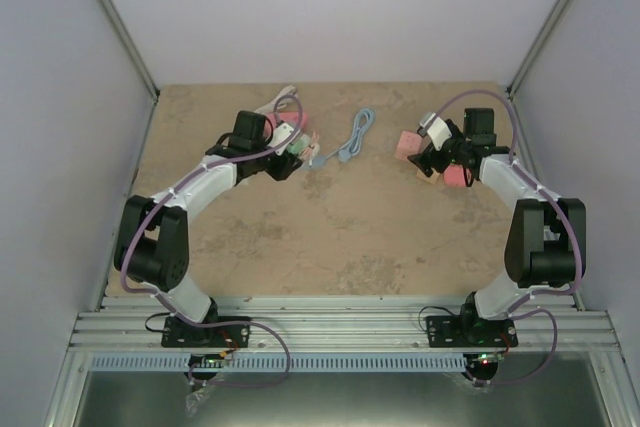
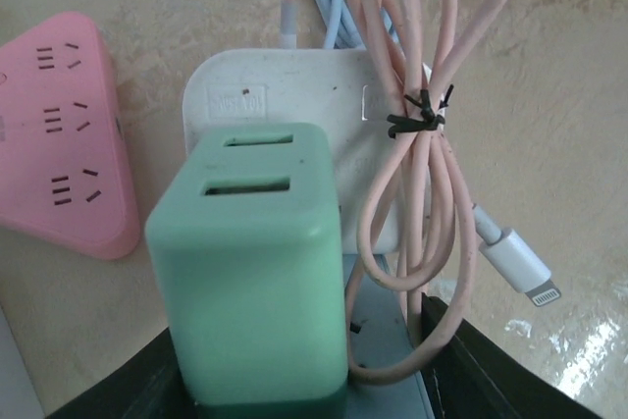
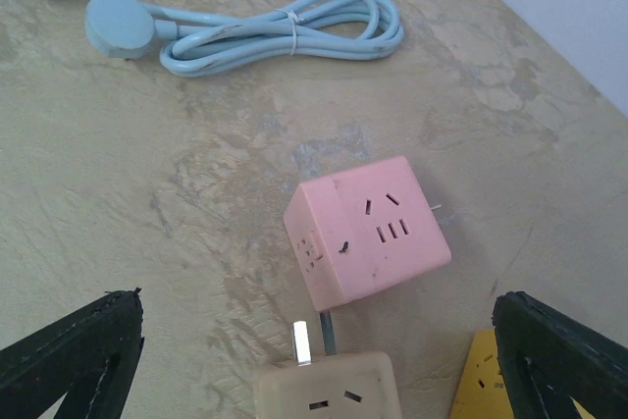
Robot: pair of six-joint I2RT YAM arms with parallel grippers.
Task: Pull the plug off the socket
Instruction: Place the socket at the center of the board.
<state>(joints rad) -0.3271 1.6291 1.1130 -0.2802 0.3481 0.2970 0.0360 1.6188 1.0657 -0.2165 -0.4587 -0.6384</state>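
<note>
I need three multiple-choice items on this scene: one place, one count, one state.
1. Left wrist view: where is the pink triangular plastic socket from the mint-green plastic charger block? A left B right C on top
2. Slots in that block's end face? A one B two C four
3. The right claw? A wide open B shut on a socket C shut on a cable
Answers: A, it lies toward the picture's left edge; B, two slots show; A, its fingers stand far apart, touching nothing.

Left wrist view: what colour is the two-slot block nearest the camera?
The block is mint green, clearest in the left wrist view.
</note>
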